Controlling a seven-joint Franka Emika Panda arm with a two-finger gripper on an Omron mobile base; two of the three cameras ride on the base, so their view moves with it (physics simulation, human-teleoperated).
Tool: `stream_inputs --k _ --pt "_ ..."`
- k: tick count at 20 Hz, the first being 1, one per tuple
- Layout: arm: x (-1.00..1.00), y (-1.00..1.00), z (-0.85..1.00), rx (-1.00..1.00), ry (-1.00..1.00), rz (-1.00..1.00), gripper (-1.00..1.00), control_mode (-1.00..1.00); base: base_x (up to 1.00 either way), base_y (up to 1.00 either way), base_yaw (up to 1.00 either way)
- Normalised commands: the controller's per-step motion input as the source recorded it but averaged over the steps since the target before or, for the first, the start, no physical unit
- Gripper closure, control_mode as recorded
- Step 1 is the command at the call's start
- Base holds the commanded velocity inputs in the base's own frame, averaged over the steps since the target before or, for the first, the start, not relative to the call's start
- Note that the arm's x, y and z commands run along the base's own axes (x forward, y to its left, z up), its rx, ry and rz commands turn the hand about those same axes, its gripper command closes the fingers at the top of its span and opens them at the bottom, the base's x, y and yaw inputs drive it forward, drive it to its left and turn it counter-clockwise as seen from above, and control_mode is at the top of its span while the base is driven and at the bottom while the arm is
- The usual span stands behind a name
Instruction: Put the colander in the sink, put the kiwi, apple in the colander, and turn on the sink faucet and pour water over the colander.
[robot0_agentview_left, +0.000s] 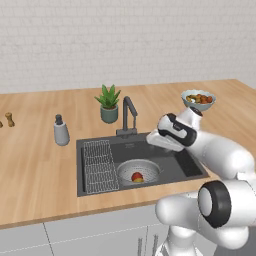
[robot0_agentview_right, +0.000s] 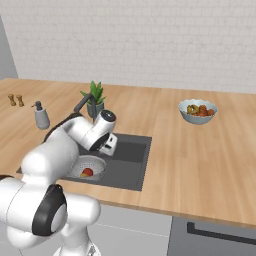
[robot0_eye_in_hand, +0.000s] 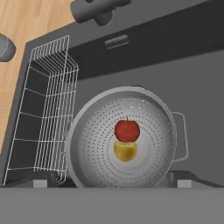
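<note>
The silvery colander (robot0_eye_in_hand: 92, 144) sits in the dark grey sink (robot0_eye_in_hand: 192, 78), to the right of the wire rack (robot0_eye_in_hand: 43, 113). Inside it the red apple (robot0_eye_in_hand: 127, 130) touches the yellow-green kiwi (robot0_eye_in_hand: 125, 151). My gripper (robot0_eye_in_hand: 113, 181) hangs above the colander, open, with its fingertips wide apart and nothing between them. From the left base view my hand (robot0_agentview_left: 162, 141) hovers over the basin's right half, above the colander (robot0_agentview_left: 125, 170) and apple (robot0_agentview_left: 137, 176). The faucet (robot0_agentview_left: 128, 112) stands behind the sink, with its spout angled over the basin. No water is running.
A grey soap bottle (robot0_agentview_left: 61, 131) stands left of the sink and a potted plant (robot0_agentview_left: 109, 102) is beside the faucet. A pale fruit bowl (robot0_agentview_left: 198, 99) sits at the back right. Two small shakers (robot0_agentview_right: 16, 100) are at the far left.
</note>
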Motion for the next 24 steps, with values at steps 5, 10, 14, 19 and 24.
stream_inputs --k 5,10,14,19,24 --pt "0.61 0.0 0.17 0.05 -0.13 -0.06 -1.0 -1.0 0.0 0.0 0.0" --pt "0.55 0.0 0.17 0.06 -0.1 -0.05 -1.0 -1.0 0.0 0.0 0.0" --pt "0.58 0.0 0.02 0.05 -0.06 -0.05 -1.0 -1.0 0.0 0.0 0.0" --pt "0.55 0.0 0.0 0.06 -0.05 -0.04 -1.0 -1.0 0.0 0.0 0.0" --pt "0.47 0.01 0.0 0.08 -0.04 -0.03 -1.0 -1.0 0.0 0.0 0.0"
